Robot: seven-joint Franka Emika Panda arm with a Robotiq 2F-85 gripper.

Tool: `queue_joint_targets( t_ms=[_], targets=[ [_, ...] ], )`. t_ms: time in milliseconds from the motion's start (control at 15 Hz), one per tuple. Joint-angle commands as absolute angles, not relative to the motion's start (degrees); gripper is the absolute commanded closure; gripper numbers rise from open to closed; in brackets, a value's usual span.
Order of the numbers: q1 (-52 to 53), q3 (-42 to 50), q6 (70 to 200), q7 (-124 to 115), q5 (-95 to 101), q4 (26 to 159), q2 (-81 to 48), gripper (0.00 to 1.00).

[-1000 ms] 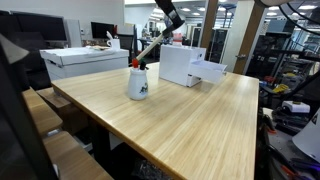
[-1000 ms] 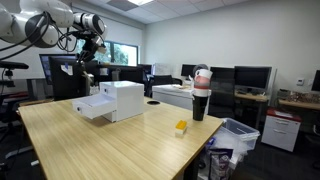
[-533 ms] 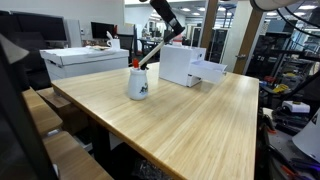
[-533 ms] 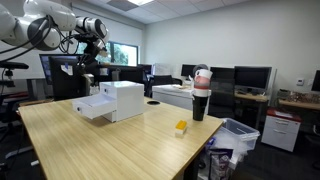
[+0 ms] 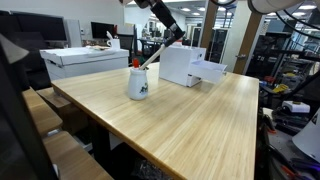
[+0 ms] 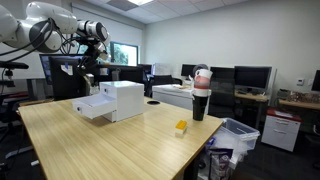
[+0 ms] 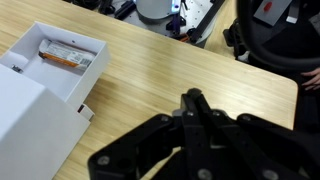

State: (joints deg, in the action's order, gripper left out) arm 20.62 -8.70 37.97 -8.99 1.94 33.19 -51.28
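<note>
Overhead, the gripper (image 6: 88,66) hangs in the air near the white box (image 6: 124,98) on the wooden table (image 6: 110,145). Its jaws are drawn together on a long white stick. Beside the box, its open tray (image 7: 48,78) holds an orange-labelled packet (image 7: 64,55), apart from the gripper.

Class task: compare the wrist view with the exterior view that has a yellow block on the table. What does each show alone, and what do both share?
Only the wrist view looks down into the open tray, where an orange item lies. Only the exterior view shows the yellow block and a dark cup. Both show the white box, the wooden table and the gripper.
</note>
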Motion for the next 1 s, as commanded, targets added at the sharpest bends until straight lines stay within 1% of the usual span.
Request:
queue_joint_targets(
  t_ms=[0,533,600,933],
  targets=[
    [20.6,-8.9,35.6,-6.3,2.7,30.8,-52.6,0.95],
    [20.7,-8.8,34.6,-5.6,2.9,29.8,-53.7,0.95],
    [21.6,-7.3,32.6,-5.2,2.2,25.7,-55.9,0.95],
    [22.3,-6.1,30.1,-3.9,2.5,20.9,-58.5,0.95]
  ],
)
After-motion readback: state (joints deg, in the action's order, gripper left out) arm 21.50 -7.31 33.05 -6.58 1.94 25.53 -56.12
